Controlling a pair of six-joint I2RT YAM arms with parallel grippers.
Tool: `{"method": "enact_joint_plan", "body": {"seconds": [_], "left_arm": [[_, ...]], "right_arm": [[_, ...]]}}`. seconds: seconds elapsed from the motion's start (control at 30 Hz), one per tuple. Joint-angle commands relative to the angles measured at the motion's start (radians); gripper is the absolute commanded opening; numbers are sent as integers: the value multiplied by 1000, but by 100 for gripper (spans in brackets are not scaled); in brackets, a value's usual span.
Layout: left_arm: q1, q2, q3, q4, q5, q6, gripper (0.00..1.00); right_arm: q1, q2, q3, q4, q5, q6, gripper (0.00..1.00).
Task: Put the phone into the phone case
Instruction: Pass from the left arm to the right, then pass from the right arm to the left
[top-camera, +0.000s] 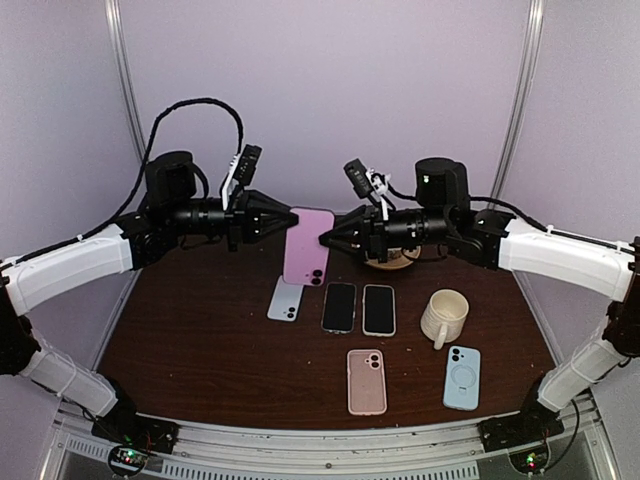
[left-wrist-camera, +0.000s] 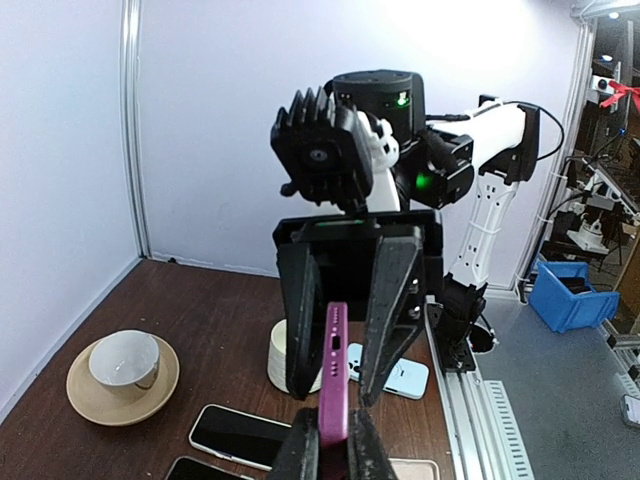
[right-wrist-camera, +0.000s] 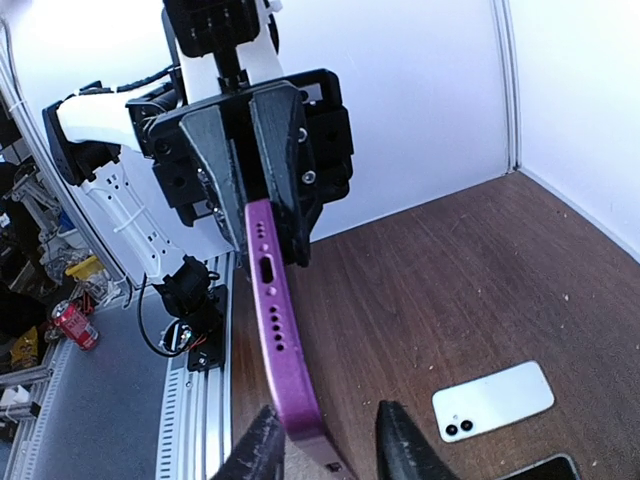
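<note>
The pink phone (top-camera: 308, 250) hangs upright in the air above the counter (top-camera: 200, 340), camera lenses at its lower end; the left pincer (top-camera: 290, 222) is clenched on its left edge; the right pincer (top-camera: 325, 240) straddles the opposite edge, jaws parted wider than the phone, a gap showing at one finger (right-wrist-camera: 400, 445); below, a pink phone case (top-camera: 367, 381) lies flat near a light-blue case (top-camera: 462, 377) and a mug (top-camera: 444, 316).
</note>
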Motion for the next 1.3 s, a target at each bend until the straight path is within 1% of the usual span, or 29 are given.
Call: {"method": "enact_joint_plan", "body": {"seconds": [0.0,0.1,0.13,0.27,0.3,0.37,0.4,0.43,0.47,0.5,0.6,0.63,0.67,0.7,0.77,0.87,0.97,1.03,1.1,1.17,1.27], "left_arm": [[-6,-30,30,169,25,-65,0],[-5,-35,18,195,17,-79,0],[-5,-35,19,194,18,-81,0],[-5,-30,31,142,-1,-88,0],[-5,-31,36,117,-22,-91,9],[-4,-36,55,36,-95,-86,47],[-4,-42,73,-13,-133,-83,58],[-4,-47,91,-72,-165,-71,67],[-4,-50,115,-131,-194,-61,73],[-3,-47,143,-212,-221,-53,77],[0,-13,259,-423,-293,-46,80],[1,15,297,-498,-312,-60,81],[4,30,331,-531,-325,-80,81],[8,60,368,-573,-326,-109,81],[16,120,420,-626,-300,-172,82],[18,184,465,-608,-191,-256,89],[16,224,465,-573,-115,-329,93],[8,228,451,-558,-120,-338,95],[2,228,430,-534,-121,-338,95],[2,235,415,-517,-109,-352,92],[2,242,406,-517,-101,-363,86]], "right_arm": [[9,22,33,48,-52,15,26],[13,20,36,52,-52,-4,4],[14,17,37,51,-46,-11,0],[14,-8,38,16,13,-55,0],[14,-18,40,-3,55,-87,0],[18,-49,40,-76,191,-163,0],[23,-65,39,-111,277,-218,0],[31,-80,35,-142,372,-285,0],[44,-93,29,-165,464,-374,0],[61,-104,20,-178,562,-471,0],[126,-124,-33,-128,829,-812,0],[150,-128,-60,-77,893,-939,0],[161,-130,-91,-11,946,-1057,0],[176,-132,-124,80,980,-1168,0],[198,-131,-193,253,1003,-1383,0],[213,-105,-259,461,1007,-1642,0],[224,-61,-265,604,1024,-1809,0],[228,-26,-275,732,1017,-1906,0],[235,2,-265,797,1014,-1960,0],[241,15,-254,834,1000,-1973,0],[250,24,-238,836,990,-1992,0]]}}
